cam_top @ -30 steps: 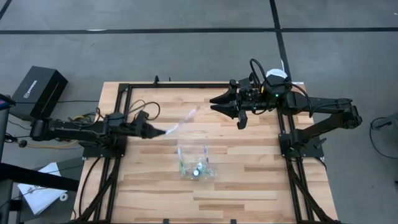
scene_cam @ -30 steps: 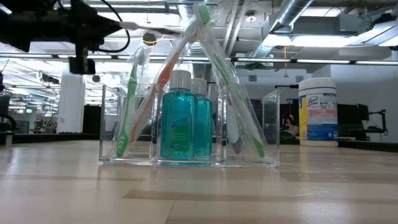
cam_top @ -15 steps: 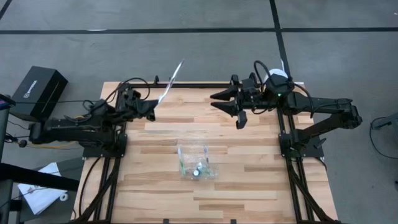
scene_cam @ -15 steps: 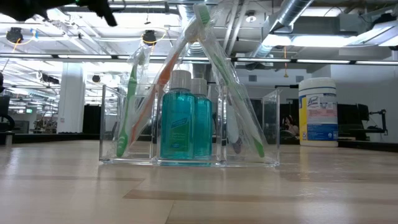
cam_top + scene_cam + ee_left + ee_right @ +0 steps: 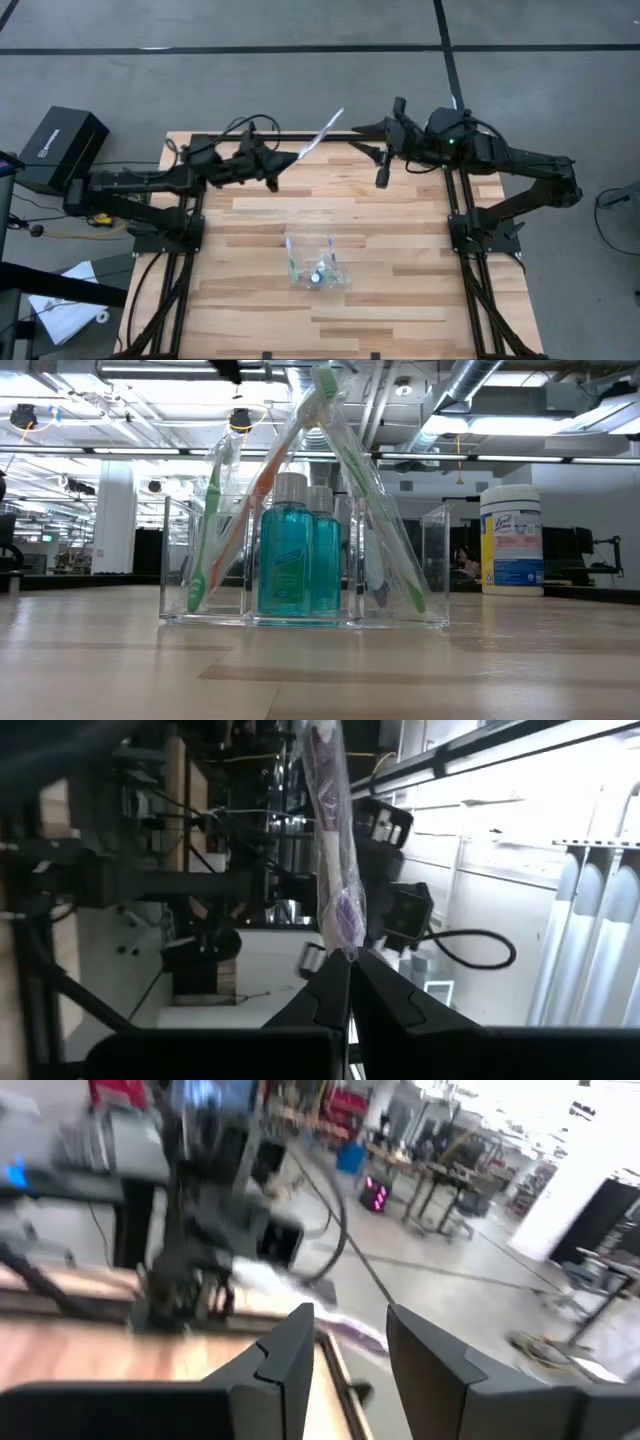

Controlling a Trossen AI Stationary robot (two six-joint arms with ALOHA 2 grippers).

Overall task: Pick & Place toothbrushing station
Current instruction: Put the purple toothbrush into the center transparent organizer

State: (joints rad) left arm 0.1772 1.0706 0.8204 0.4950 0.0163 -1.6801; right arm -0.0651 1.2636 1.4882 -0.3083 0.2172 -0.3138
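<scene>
A clear plastic container (image 5: 315, 262) stands at the table's middle. In the low view it (image 5: 300, 560) holds several wrapped toothbrushes (image 5: 215, 510) leaning on its walls and two teal bottles (image 5: 290, 550). My left gripper (image 5: 287, 160) is above the table's far part, shut on a wrapped toothbrush (image 5: 322, 132). The toothbrush points toward my right gripper (image 5: 358, 135), which is open at the far edge, just beyond the toothbrush's free end. In the right wrist view the toothbrush (image 5: 345, 1328) shows blurred ahead of the open fingers. My left gripper pinches the wrapped toothbrush by its purple end (image 5: 345, 925) between its two fingertips. The toothbrush runs on beyond the fingers, roughly along their line, slanting toward the table's far right. It is lifted clear of the table.
A large white tub with a blue-yellow label (image 5: 511, 540) stands behind the container on the low view's right. A black box (image 5: 62, 148) sits off the table's left. Black frame rails (image 5: 300, 135) run along the far edge and sides.
My left gripper has carried the wrapped toothbrush up, toward the table's far edge, and then right toward my right gripper. It stays shut on the toothbrush, which has swung to point far-right. My right gripper has shifted a little toward the far edge.
</scene>
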